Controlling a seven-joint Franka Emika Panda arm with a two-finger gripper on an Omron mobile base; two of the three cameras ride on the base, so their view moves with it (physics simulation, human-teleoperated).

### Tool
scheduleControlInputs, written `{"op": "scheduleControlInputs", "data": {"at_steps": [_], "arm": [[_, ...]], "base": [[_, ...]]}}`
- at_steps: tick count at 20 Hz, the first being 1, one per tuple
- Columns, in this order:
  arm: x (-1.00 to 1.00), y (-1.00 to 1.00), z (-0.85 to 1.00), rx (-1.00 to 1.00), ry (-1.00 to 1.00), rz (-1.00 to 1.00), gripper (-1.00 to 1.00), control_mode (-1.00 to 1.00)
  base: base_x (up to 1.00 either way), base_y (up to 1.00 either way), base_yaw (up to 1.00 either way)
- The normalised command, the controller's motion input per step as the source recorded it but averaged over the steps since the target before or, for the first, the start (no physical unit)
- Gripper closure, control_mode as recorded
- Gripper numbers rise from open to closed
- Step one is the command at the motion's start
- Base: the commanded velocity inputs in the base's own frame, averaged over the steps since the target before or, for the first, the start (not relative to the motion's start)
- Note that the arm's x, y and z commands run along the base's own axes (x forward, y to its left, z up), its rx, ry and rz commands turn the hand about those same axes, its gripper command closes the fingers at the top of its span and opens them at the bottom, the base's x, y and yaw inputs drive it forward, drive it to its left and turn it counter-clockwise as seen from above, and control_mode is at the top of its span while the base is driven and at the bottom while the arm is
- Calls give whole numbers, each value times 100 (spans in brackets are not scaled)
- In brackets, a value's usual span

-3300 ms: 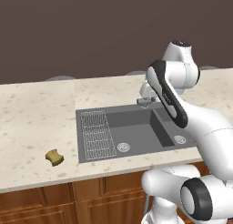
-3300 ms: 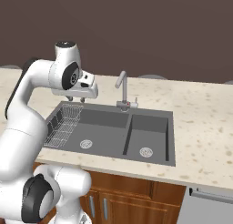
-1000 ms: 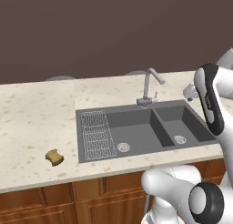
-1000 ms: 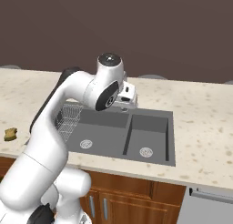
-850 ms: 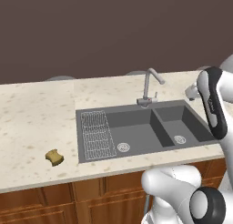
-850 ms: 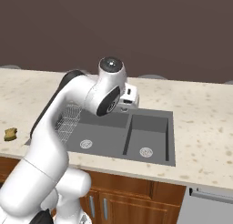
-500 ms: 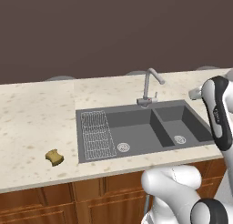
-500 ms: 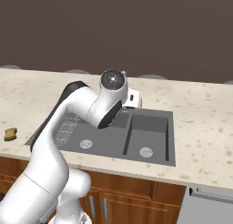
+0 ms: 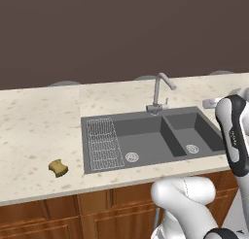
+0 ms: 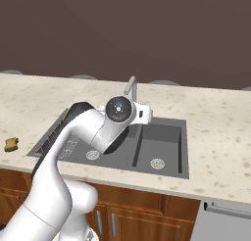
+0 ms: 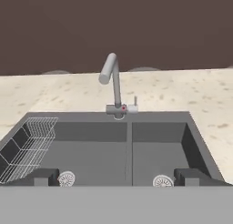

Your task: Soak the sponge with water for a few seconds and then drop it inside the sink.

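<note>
Sponge: the sponge (image 9: 58, 168) lies on the counter (image 9: 34, 131), far left of the jaws
Sink: the sink (image 11: 91, 132) lies ahead of the jaws; faucet (image 11: 113, 82) behind it
Gripper: the gripper (image 11: 116, 176) stands wide apart, holding nothing

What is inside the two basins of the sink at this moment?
In the sink, the left basin holds a wire drainboard rack and a round drain; the right basin holds only a drain. No water is seen. In the right base view the arm covers part of the left basin.
</note>
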Motion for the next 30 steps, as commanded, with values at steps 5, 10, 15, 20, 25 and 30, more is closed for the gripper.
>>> {"op": "scheduleControlInputs", "data": {"at_steps": [5,10,15,20,25,30], "arm": [[0,-2,-1,0,-19,0,-100,-100],[0,-8,0,0,-9,3,-100,-100],[0,-1,0,-1,-6,6,-100,-100],[0,-1,0,-2,-5,7,-100,-100],[2,0,0,0,-2,5,-100,-100],[17,0,-5,0,-1,5,-100,-100]], "base": [[0,0,0],[0,0,0],[0,0,0],[0,0,0],[0,0,0],[0,0,0]]}}
